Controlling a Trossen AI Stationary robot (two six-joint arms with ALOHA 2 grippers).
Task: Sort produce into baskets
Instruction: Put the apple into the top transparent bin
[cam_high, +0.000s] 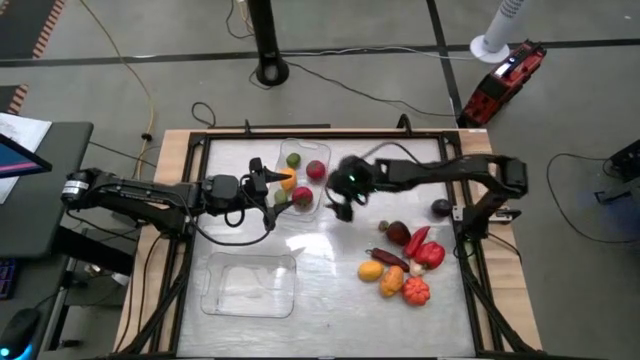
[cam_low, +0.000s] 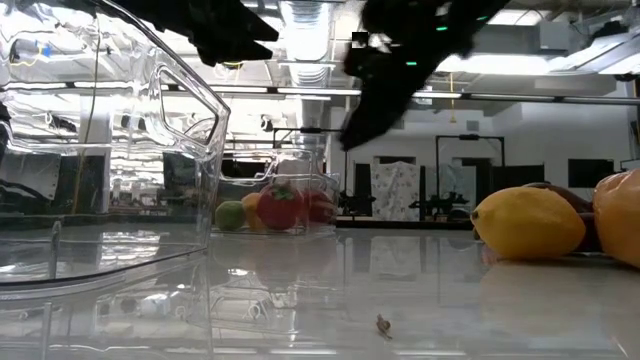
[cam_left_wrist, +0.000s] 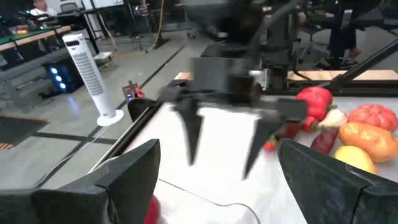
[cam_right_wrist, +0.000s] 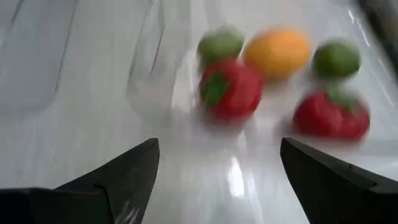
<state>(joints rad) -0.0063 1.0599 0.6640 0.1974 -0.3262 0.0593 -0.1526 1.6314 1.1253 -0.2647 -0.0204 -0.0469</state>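
Both grippers, left (cam_high: 272, 186) and right (cam_high: 345, 205), released at centre; send right to lower-right produce (cam_high: 402, 262), grasp squarely.

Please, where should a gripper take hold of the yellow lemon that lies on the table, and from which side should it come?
Probably across the short middle of the lemon, from straight above. It lies on its side at the near left edge of the pile, an orange piece close on its right, so fingers fit best at its free front and at its back, where a dark red chili lies close. The right gripper, open and empty, is nearer.
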